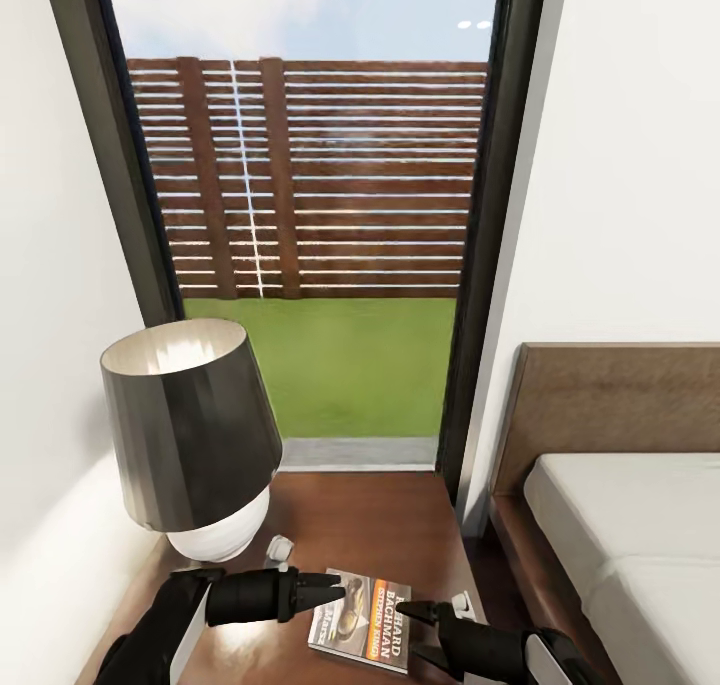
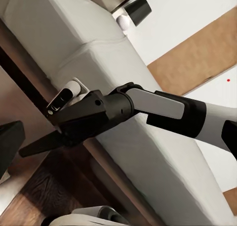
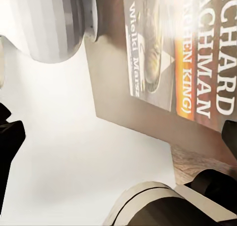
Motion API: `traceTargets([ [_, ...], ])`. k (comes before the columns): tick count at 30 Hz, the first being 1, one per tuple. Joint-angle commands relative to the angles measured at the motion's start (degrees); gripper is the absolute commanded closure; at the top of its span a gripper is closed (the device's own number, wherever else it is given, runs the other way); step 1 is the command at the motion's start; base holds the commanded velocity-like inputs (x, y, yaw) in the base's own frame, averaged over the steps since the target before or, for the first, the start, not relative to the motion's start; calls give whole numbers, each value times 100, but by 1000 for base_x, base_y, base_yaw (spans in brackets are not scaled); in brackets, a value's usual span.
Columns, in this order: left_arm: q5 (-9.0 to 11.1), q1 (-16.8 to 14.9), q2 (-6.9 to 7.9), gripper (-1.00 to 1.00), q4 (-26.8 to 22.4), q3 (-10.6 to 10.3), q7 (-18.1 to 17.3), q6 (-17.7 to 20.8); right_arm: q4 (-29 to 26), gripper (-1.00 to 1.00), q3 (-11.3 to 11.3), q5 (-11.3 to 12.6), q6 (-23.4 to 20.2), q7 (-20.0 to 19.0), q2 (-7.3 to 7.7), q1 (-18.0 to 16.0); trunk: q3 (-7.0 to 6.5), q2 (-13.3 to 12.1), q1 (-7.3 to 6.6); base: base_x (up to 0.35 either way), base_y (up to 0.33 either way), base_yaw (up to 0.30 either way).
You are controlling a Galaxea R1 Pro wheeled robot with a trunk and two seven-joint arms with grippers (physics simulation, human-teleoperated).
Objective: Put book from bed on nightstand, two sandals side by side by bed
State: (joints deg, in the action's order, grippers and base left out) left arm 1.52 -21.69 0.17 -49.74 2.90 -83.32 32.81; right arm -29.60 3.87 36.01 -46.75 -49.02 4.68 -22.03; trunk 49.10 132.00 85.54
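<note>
We see the book (image 1: 362, 620) lying flat on the nightstand (image 1: 390, 525), between our left end effector (image 1: 330, 592) and right end effector (image 1: 418, 630). Both hold nothing; left fingers look spread, right ones too. The bed (image 1: 630, 525) lies beyond our right end effector.

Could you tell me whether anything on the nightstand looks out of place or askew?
Nothing looks damaged or spilled. The book lies flat on the nightstand beside the lamp, turned slightly askew to the top's edges, with the left gripper and right gripper on either side.
</note>
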Motion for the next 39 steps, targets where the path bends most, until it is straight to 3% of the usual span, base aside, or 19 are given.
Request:
traceTargets([
  [1, 6, -2, 1, -100, -1, 1, -18, 60, -1, -100, 26, 34, -20, -5, 6, -3, -13, -39, -24, 0, 0, 0],
  [11, 6, -2, 0, -100, -1, 1, -22, 60, -8, -100, 17, 38, -1, -5, 6, -3, -192, -440, -243, 0, 0, 0],
  [21, -59, 126, 18, -100, 86, -17, -24, 76, 11, -100, 108, -18, 326, -17, 44, 208, -192, -439, -243, 0, 0, 0],
  [28, -130, 352, 18, -100, 189, -25, -26, 76, 237, -100, 114, -90, 557, -28, 71, 435, -317, -720, -396, 0, 0, 0],
  [39, -135, 534, 18, -100, 192, -26, -26, 76, 590, -100, 115, -94, 909, -35, 85, 453, -515, -1161, -638, 0, 0, 0],
])
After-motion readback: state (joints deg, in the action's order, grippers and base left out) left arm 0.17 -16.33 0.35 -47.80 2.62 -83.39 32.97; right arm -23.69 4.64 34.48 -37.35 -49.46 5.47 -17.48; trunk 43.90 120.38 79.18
